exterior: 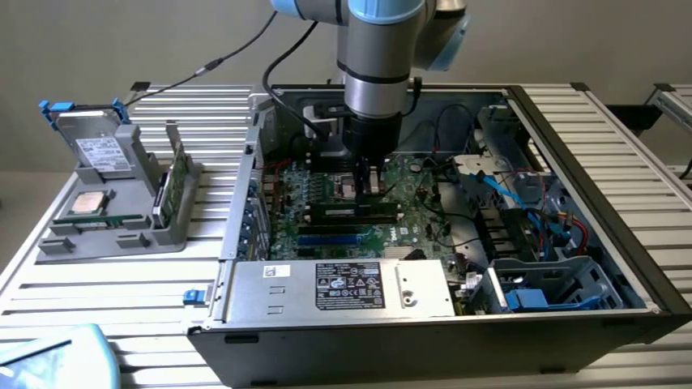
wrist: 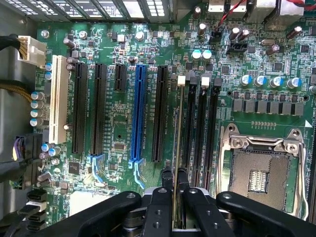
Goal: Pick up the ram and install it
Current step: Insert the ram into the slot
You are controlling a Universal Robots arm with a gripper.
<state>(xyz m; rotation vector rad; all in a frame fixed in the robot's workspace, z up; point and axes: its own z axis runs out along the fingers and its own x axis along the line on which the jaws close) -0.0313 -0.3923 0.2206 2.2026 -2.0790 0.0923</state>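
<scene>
Wrist view: gripper (wrist: 174, 174) pinches ram (wrist: 176, 128), seen edge-on, lined along black memory slots (wrist: 200, 133) on motherboard (wrist: 118, 138).
Exterior view: arm (exterior: 373, 81) stands inside open computer case (exterior: 605, 162), 12 o'clock from silver power supply (exterior: 346, 288).

Mobo (wrist: 118, 128) is green PCB w/ a slight gloss; slots (wrist: 138, 113) are smooth plastic in black, blue & white. CPU socket (wrist: 261, 163) has a shiny bare-metal frame. Ram (wrist: 175, 138) shows a thin, dull board edge. Gripper (wrist: 174, 180) is matt black, plastic-looking. Case (exterior: 433, 356) is matt dark metal; PSU (exterior: 422, 288) is bare sheet metal w/ a paper label (exterior: 349, 285). Table (exterior: 151, 284) is ribbed satin alu. Holder (exterior: 108, 243) is matt grey plastic. Arm (exterior: 377, 73) is smooth silver metal.
</scene>
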